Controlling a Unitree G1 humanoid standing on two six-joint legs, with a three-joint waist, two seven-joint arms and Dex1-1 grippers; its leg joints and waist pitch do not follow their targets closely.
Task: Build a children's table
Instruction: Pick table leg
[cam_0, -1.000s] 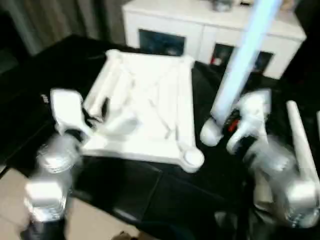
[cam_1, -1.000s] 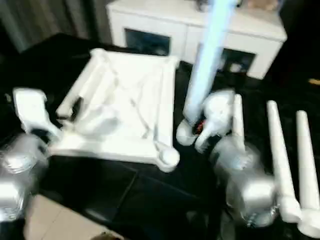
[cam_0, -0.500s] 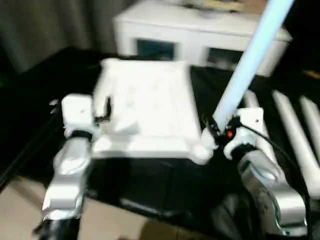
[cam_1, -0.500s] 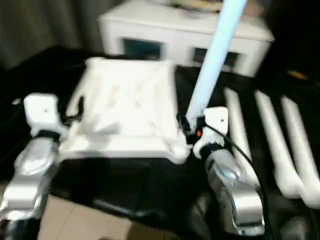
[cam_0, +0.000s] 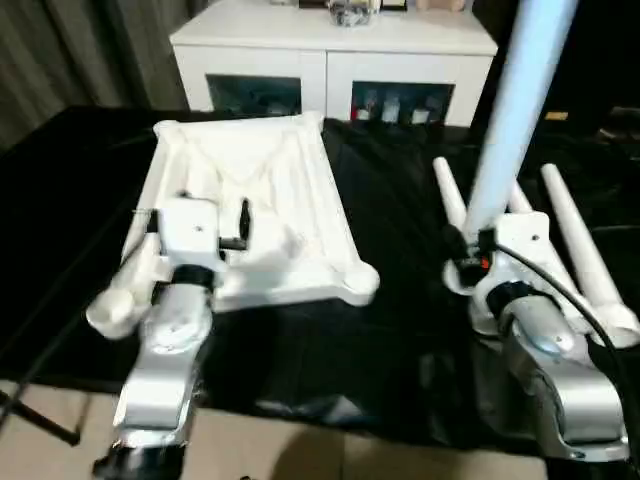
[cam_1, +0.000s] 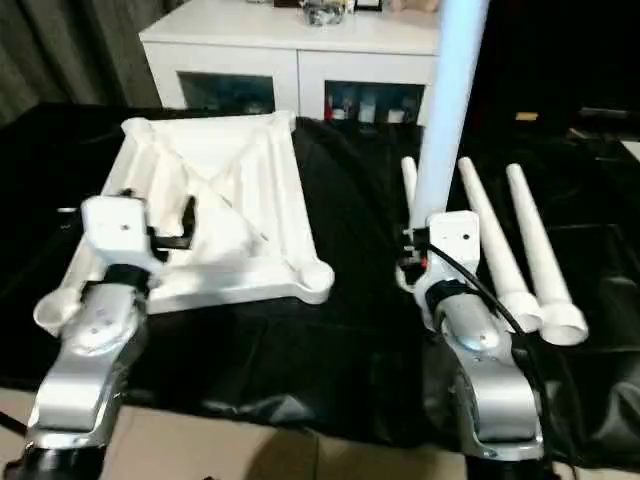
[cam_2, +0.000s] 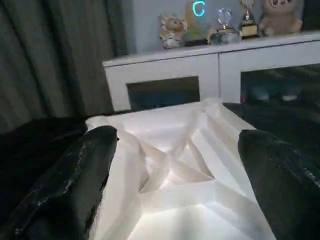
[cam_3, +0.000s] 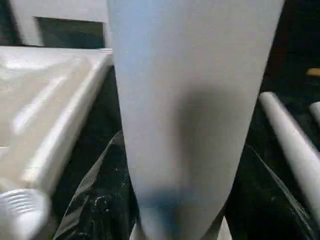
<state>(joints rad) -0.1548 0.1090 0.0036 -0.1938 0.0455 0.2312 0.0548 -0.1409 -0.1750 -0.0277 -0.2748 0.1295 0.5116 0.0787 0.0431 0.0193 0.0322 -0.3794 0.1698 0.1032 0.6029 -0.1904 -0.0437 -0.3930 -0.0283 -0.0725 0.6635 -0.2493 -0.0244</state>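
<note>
- Three loose legs (cam_1: 500, 262) lie side by side on the black cloth (cam_1: 340, 330), just beside the right arm.
- The right gripper (cam_0: 478, 262) clamps a fourth leg (cam_0: 515, 110) near its thick end, holding it nearly upright, apart from the table top.
- The table top (cam_0: 255, 200) lies ribbed side up on the cloth, in front of a white cabinet (cam_0: 330, 50).
- The left gripper (cam_2: 175, 190) hangs over the top's near edge, its fingers (cam_2: 75, 185) spread wide and gripping nothing.
</note>
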